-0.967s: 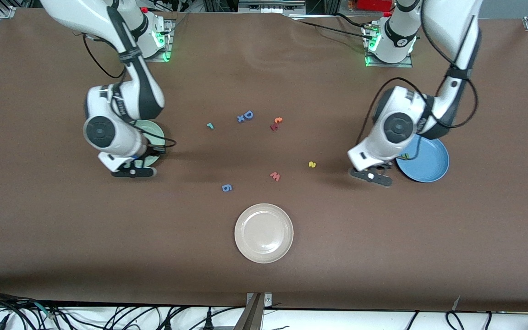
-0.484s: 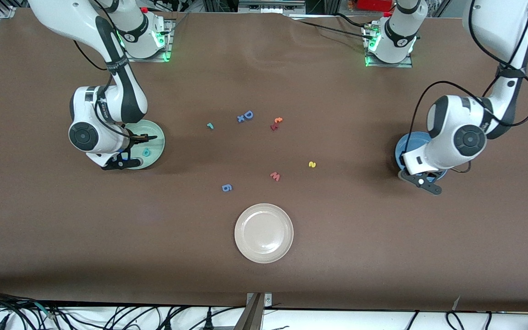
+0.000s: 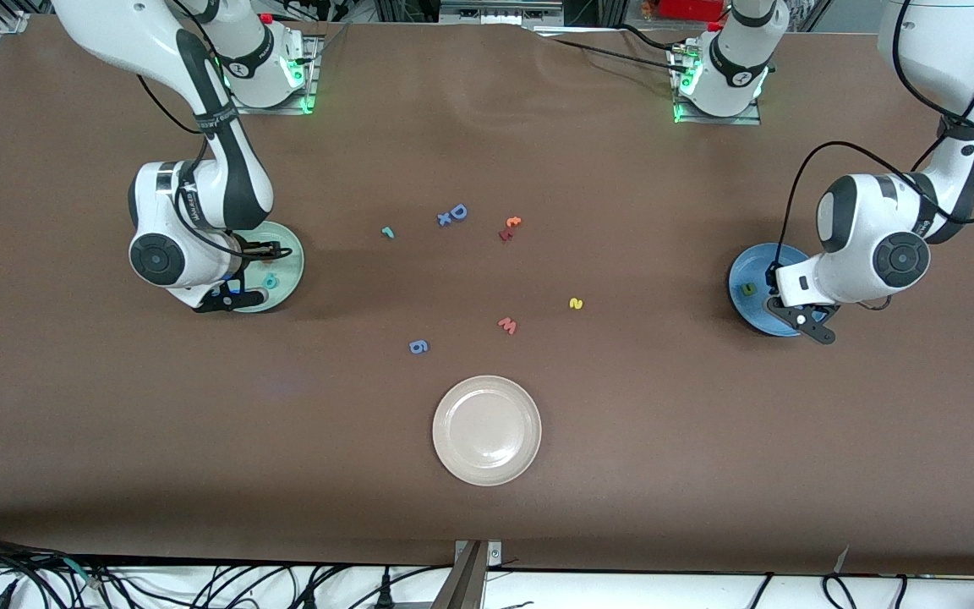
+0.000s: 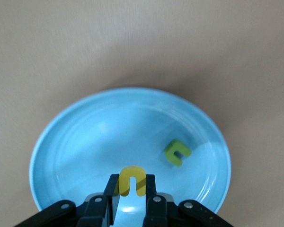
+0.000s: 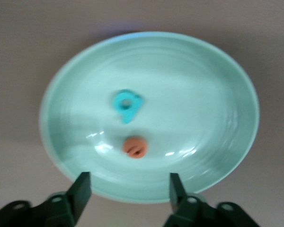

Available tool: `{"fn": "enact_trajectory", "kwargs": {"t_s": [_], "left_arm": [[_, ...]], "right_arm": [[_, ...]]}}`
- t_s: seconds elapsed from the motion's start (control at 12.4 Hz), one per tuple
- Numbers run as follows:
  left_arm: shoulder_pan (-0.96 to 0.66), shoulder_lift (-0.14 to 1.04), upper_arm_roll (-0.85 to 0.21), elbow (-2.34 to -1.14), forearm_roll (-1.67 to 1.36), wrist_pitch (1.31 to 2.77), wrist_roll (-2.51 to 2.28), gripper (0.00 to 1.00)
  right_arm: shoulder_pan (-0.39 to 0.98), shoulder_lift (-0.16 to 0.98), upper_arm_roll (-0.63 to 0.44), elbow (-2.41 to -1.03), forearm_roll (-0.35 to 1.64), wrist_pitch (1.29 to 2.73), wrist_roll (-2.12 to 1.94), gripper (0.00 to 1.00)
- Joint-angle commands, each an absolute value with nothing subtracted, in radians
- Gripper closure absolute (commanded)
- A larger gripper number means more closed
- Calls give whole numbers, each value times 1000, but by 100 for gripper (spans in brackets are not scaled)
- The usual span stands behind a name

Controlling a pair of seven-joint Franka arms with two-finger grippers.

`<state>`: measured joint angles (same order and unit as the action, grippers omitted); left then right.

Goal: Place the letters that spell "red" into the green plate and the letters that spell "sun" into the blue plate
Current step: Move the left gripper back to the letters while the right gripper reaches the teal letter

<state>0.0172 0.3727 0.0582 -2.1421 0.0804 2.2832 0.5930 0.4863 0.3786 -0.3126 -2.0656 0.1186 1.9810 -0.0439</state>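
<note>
Letters for "red": a teal "d" (image 5: 127, 105) and an orange "e" (image 5: 134, 146) are seen lying apart inside the round pale mint-green plate (image 5: 217, 94), well in from its rim; the small teal "r" (image 3: 387, 233) is left on the brown table (image 3: 707, 474). Right end effector (image 5: 128, 193) is held over this plate's edge, fingers spread wide, nothing gripped. Left end effector (image 4: 131, 196) is held over the round medium-blue plate (image 4: 75, 137), fingers pinched on a yellow "u" (image 4: 131, 179); an olive-green "n" (image 4: 176, 152) is seen inside, near the rim. A yellow "s" (image 3: 575, 304) lies on open table, with bare room all round.
</note>
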Motion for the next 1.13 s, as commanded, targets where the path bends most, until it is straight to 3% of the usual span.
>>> {"fn": "enact_trajectory", "kwargs": {"t_s": [0.0,0.08,0.56,0.81,1.05], "left_arm": [[25,367,61,-2157,63,2279,630,21],[25,359,60,-2151,61,2279,630,0],[-86,341,52,-2100,-106,2279,510,0],[-208,342,34,-2060,-109,2279,144,0],[-282,348,6,-2040,-106,2283,-274,0]], "right_arm": [[499,330,-227,-2045,138,1922,113,25],[499,321,-188,-2046,138,1925,173,27],[500,302,6,-2111,138,2070,392,31],[505,301,81,-2189,135,2227,492,30],[540,308,89,-2249,133,2366,558,31]]}}
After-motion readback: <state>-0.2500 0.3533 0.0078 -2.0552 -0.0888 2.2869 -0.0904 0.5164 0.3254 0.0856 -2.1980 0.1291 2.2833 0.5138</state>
